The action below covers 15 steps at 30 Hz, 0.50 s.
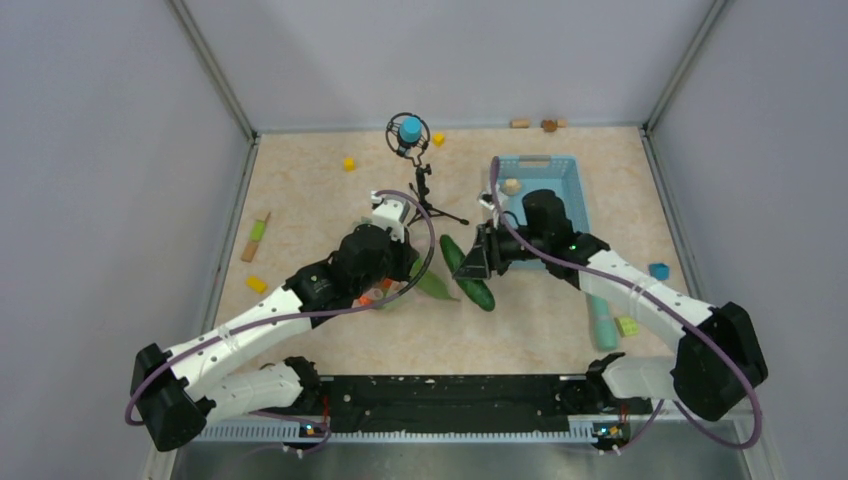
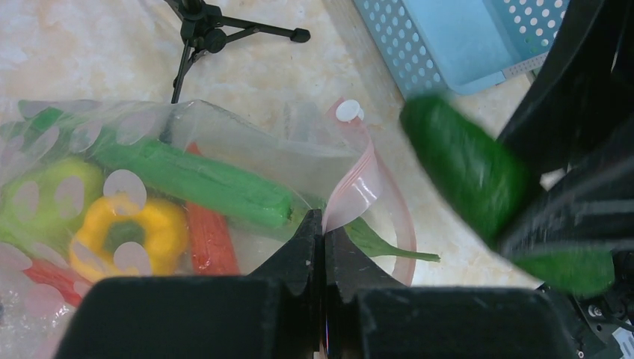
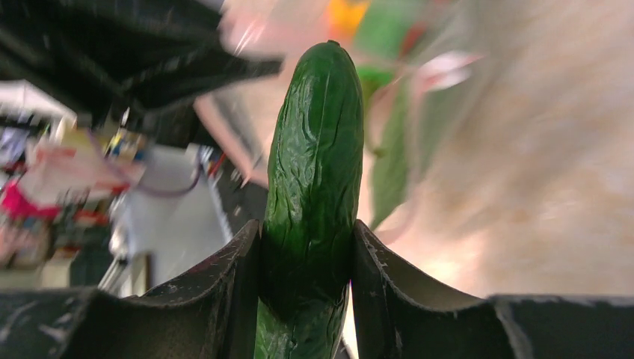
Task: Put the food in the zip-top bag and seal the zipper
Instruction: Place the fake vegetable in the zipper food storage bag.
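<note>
The clear zip-top bag [image 2: 247,142] lies on the table under my left wrist, barely visible in the top view [image 1: 393,293]. It holds a light green cucumber [image 2: 194,179], a yellow pepper [image 2: 153,228], an orange carrot [image 2: 211,239] and other produce. My left gripper [image 2: 324,224] is shut on the pink zipper [image 2: 359,183] at the bag's mouth; it also shows in the top view [image 1: 405,275]. My right gripper [image 3: 306,239] is shut on a dark green cucumber [image 3: 318,149], held just right of the bag mouth [image 1: 470,265]. A small beige mushroom [image 1: 511,186] lies in the basket.
A light blue basket [image 1: 568,178] stands behind my right gripper. A small black tripod with a blue-topped microphone [image 1: 410,135] stands behind the bag. A green leaf [image 1: 432,283] lies by the bag mouth. Yellow cubes [image 1: 349,163], a teal cylinder [image 1: 601,322] and a blue block [image 1: 658,270] lie around.
</note>
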Tool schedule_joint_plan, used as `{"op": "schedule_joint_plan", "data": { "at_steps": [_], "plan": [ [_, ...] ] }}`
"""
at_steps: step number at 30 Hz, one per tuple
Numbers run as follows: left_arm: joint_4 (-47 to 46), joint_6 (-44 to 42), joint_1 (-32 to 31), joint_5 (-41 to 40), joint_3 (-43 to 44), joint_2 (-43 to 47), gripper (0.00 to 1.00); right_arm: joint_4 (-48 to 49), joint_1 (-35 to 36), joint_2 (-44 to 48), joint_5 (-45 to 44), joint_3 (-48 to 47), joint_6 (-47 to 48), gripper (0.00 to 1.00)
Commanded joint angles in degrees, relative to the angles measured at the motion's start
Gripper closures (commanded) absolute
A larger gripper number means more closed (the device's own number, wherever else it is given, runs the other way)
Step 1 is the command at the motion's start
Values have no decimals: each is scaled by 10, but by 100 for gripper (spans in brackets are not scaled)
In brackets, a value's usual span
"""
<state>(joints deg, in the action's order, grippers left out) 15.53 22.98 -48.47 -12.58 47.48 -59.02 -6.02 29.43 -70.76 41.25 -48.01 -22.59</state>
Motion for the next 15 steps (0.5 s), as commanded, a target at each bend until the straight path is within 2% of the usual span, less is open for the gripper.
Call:
{"op": "schedule_joint_plan", "data": {
  "at_steps": [1, 5, 11, 15],
  "plan": [
    [-11, -1, 2, 7, 13, 11, 100, -25, 67, -12, 80, -11, -1, 95],
    [-1, 2, 2, 23, 10, 14, 100, -12, 83, -4, 94, 20, -55, 95],
    [-19, -36, 2, 172, 1, 25, 100, -49, 89, -59, 65, -12, -74, 95],
    [-38, -52, 1, 224, -11, 35, 100, -54, 89, -106, 53, -48, -81, 95]
  ]
}}
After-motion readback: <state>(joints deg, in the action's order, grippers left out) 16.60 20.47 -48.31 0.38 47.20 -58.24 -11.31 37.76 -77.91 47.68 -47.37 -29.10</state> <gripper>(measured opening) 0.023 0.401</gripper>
